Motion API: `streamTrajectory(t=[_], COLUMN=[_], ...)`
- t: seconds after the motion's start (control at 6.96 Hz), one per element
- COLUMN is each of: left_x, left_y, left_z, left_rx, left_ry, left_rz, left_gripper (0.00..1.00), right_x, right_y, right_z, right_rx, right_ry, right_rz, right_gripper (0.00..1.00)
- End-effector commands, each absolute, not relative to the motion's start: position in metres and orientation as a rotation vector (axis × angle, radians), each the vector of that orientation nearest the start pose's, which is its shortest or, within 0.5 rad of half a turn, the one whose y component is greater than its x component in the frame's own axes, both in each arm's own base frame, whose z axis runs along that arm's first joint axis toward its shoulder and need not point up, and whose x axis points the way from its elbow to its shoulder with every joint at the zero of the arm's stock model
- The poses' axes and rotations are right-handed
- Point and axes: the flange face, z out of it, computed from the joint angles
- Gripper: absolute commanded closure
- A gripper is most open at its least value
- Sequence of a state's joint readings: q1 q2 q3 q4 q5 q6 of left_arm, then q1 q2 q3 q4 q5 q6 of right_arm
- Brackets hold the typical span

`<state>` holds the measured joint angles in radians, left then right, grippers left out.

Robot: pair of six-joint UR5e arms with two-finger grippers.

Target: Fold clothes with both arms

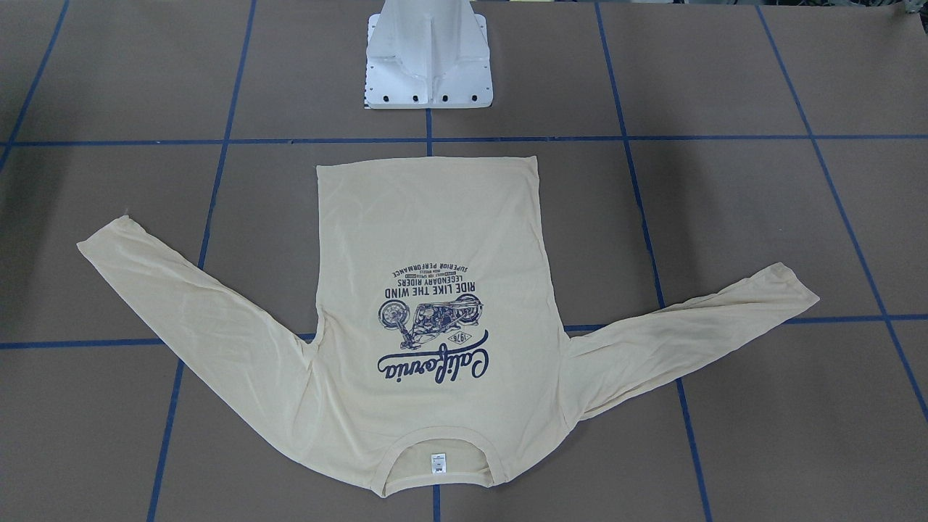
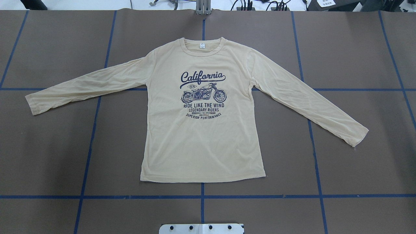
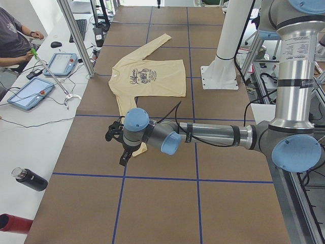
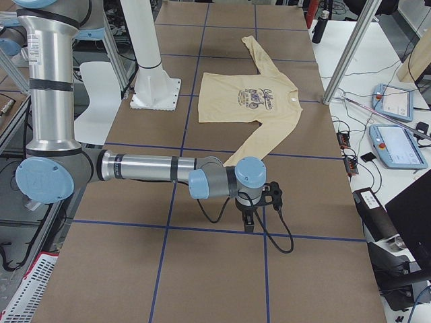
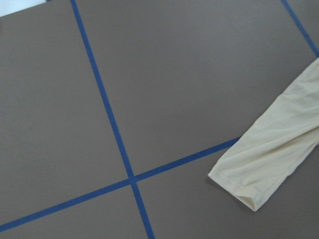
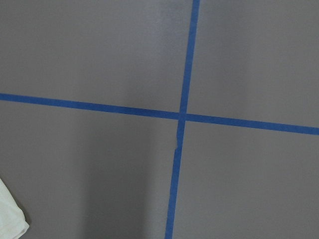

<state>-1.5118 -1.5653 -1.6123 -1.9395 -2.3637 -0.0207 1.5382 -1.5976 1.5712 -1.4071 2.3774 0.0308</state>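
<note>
Brown taped desk (image 2: 48,146). Left arm (image 3: 203,134) hovers above one cuff (image 5: 249,184), right arm (image 4: 148,167) beside the other; whether either's fingers (image 3: 124,158) are apart, can't tell. Shirt (image 2: 201,139) lies flat, print up, hem at 6 o'clock, sleeves toward 9 and 4, collar at 12.

This is a robotics lab: a broad brown worktop (image 2: 48,156), gridded with blue tape lines (image 2: 260,196), carries a white bolted pedestal (image 1: 428,65), and a silver robot arm (image 3: 213,136) with light blue joint caps reaches over it. Aluminium frame posts (image 3: 75,35) stand at the worktop's edge. Alongside runs a white bench (image 3: 35,152) with touchscreen pendants (image 3: 28,92), a keyboard (image 3: 81,28) and a seated person (image 3: 12,38).
</note>
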Motion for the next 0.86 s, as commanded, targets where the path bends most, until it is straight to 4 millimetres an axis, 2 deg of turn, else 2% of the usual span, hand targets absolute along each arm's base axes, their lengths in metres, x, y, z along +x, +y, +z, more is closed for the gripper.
streamTrajectory(t=[0.0, 0.14, 0.29, 0.72], left_x=[-0.033, -0.033, -0.034, -0.034], left_y=[-0.51, -0.509, -0.508, -0.505], left_z=[0.593, 0.6, 0.595, 0.598], left_rx=[0.31, 0.296, 0.304, 0.301], left_ry=[0.797, 0.799, 0.803, 0.806], left_rz=[0.179, 0.173, 0.175, 0.176], left_gripper=[0.0, 0.0, 0.0, 0.0], right_x=[0.055, 0.056, 0.055, 0.046], right_y=[-0.499, -0.498, -0.498, -0.493], right_z=[0.651, 0.65, 0.651, 0.657], right_rx=[0.055, 0.042, 0.039, -0.015], right_ry=[-0.82, -0.82, -0.818, -0.805], right_rz=[-0.011, -0.004, -0.004, -0.015], right_gripper=[0.0, 0.0, 0.0, 0.0])
